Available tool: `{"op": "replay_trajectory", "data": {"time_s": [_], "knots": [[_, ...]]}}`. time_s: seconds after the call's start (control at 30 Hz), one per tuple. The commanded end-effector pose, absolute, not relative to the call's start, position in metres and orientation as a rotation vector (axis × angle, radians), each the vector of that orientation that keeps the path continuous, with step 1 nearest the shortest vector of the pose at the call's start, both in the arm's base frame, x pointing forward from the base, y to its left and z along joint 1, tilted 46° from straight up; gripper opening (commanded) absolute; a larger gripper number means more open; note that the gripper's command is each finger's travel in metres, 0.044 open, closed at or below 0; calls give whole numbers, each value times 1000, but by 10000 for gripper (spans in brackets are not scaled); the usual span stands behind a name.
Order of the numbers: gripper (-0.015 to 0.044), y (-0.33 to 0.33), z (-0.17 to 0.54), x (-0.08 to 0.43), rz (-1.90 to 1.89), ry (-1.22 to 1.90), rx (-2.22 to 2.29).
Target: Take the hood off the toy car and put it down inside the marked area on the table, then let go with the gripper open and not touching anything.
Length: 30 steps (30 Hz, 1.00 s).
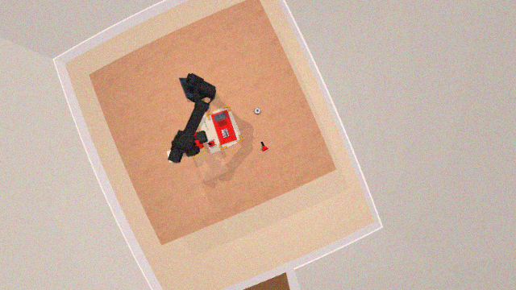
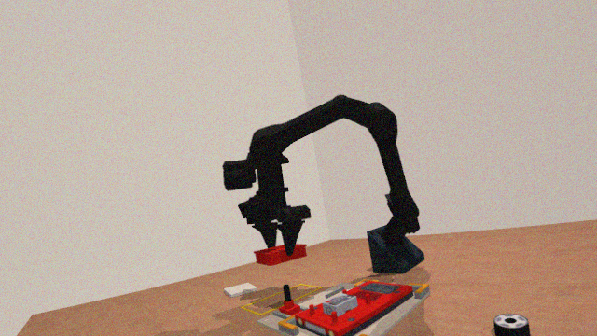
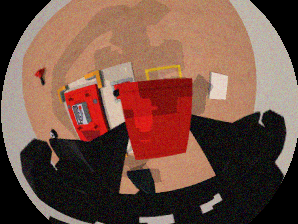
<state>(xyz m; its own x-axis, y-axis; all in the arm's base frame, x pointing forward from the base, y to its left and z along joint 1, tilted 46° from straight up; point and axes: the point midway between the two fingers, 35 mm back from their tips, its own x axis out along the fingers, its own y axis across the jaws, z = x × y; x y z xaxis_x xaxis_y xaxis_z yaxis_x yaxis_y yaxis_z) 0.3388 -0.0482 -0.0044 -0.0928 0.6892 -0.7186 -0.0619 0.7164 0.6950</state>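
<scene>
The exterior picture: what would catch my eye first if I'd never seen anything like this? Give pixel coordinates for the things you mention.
Probably the black arm (image 1: 194, 121) (image 2: 322, 122), arching up from its dark blue base (image 2: 394, 261), its hand (image 2: 281, 249) gripping a bright red hood (image 2: 280, 256) (image 3: 160, 120) in mid-air. Below it lies the red toy car (image 1: 227, 137) (image 2: 373, 305) (image 3: 90, 125), its grey engine block (image 2: 340, 304) (image 3: 81, 114) exposed. Off to the side, a small black-and-silver wheel (image 1: 257, 109) (image 2: 511, 326) sits on the table.
</scene>
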Motion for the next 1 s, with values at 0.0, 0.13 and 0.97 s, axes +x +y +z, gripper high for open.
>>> {"op": "replay_trajectory", "data": {"time_s": [0.0, 0.13, 0.97], "knots": [[0, -58, -16, 336, 682, 1552, 527], [0, -71, -28, 331, 687, 1552, 529], [0, -74, -46, 326, 692, 1551, 530]]}}
